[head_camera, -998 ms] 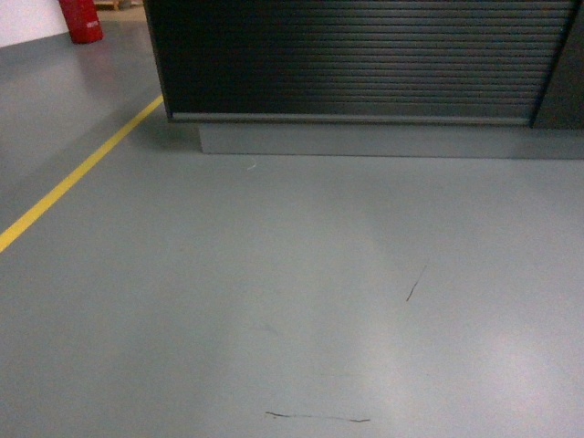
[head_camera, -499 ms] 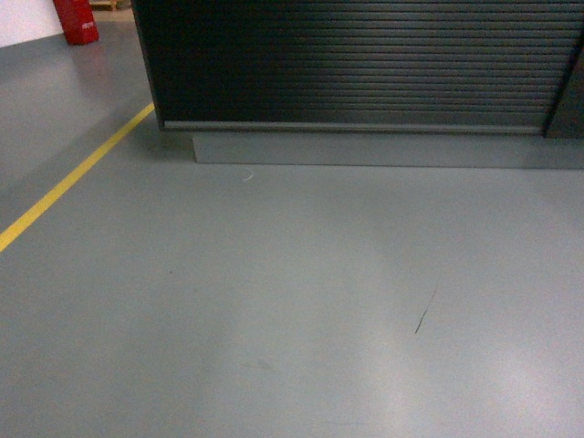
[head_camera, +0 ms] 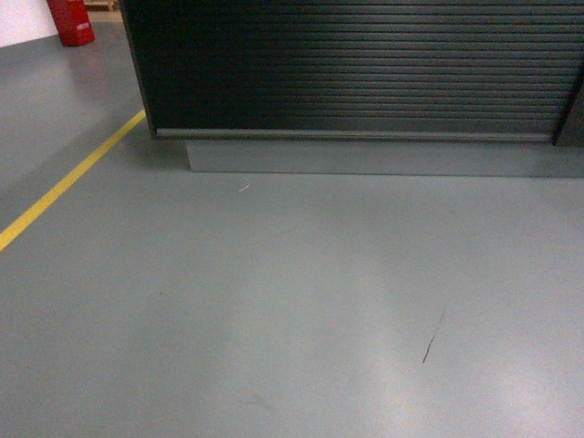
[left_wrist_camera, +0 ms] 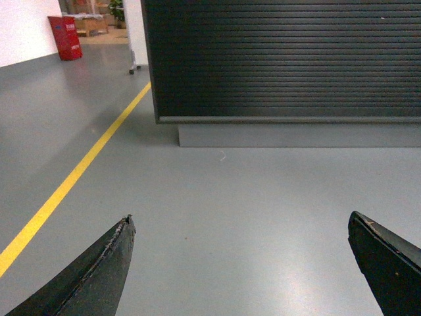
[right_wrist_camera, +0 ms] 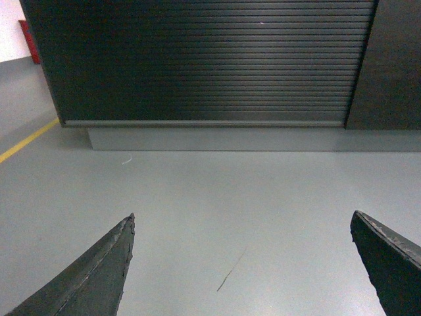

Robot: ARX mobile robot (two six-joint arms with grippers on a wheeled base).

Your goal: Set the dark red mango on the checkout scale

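Head view: — Where's the checkout (head_camera: 356,68)?
— Twelve o'clock: black, horizontally ribbed front on a grey plinth (head_camera: 365,157). Yellow floor line (head_camera: 68,182) at ten o'clock.
— Grippers?
— Left gripper (left_wrist_camera: 240,257) and right gripper (right_wrist_camera: 242,260) both spread wide, holding nothing.

The checkout (head_camera: 356,73) stood ahead across the top of the head view, its ribbed front above a recessed plinth (head_camera: 365,157) resting on the floor (head_camera: 274,301). A painted floor line (head_camera: 68,182) ran diagonally to its left, toward its left corner. Behind that, far left, stood 1 box-like object (head_camera: 70,20). A scuff mark (head_camera: 431,339) lay on the floor before the checkout, to the right.
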